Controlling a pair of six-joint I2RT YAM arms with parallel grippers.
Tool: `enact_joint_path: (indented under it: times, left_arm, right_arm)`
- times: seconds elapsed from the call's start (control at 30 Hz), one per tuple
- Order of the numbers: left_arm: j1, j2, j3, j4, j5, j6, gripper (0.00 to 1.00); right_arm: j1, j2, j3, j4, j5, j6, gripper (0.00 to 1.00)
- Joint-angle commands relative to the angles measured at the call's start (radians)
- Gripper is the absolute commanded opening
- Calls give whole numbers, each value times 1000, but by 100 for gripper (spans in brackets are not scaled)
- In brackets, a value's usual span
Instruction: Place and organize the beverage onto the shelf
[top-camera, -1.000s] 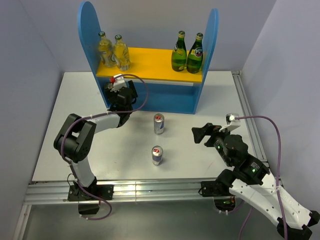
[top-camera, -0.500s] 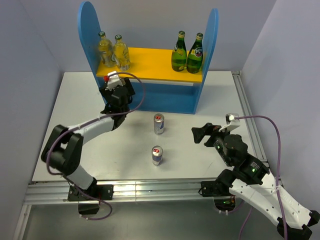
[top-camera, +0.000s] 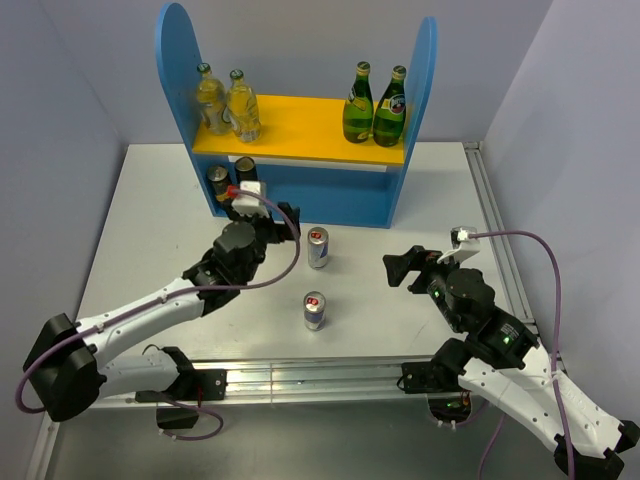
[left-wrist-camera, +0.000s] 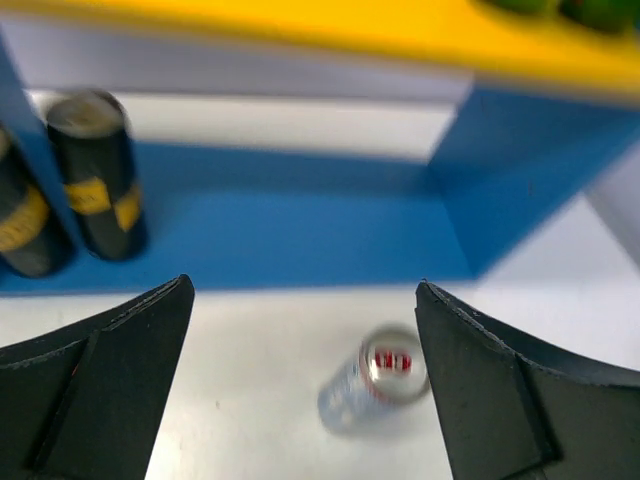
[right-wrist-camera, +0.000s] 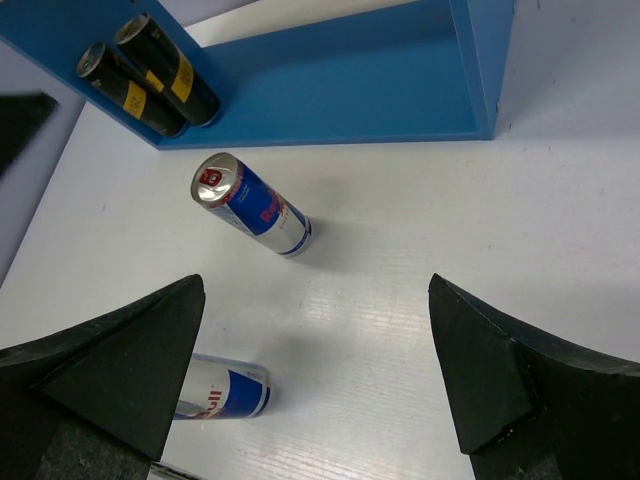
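As left gripper (left-wrist-camera: 302, 300) backs off, jaws apart | black-gold cans (top-camera: 231, 176) on shelf (top-camera: 175, 60), 9 o'clock end | silver cans (top-camera: 318, 246) outstanding | right gripper (right-wrist-camera: 315, 290) jaws apart.

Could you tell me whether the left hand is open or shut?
Open: the left hand has its fingers wide apart, holding nothing.

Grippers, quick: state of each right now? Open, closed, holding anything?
Left gripper: open, jaws wide apart, holding nothing.
Right gripper: open, jaws wide apart, holding nothing.
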Motion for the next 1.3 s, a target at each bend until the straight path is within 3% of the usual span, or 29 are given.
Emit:
enact_joint_path:
  times: [0.0,0.27,0.9,0.97,1.1,1.2,1.23,1.27]
  left_arm:
    - [-7,25,-89,20,212,21,99]
    - [-7,197,-111,186,306,0,99]
    - [-18,397,-31,298,392,-5,99]
    - [-19,433,-13,312,391,-2,96]
    - [-18,501,35,333,365,12,68]
    - [-16,556,87,327,354,26,30]
    - [-18,579,113,323,346,26,4]
    - [-18,588,128,317,343,27,0]
  right_arm:
    - [10,1,0,27,20,-10,100]
    - [10,-3,0,21,27,-1,100]
    - [11,-9,0,20,35,-1,100]
    - [13,-12,0,18,35,0,100]
    - [16,-14,-1,20,38,0,100]
    - [16,-11,-1,20,39,-1,100]
    - [18,-11,-1,20,41,0,100]
    - [19,-11,-1,20,40,-1,100]
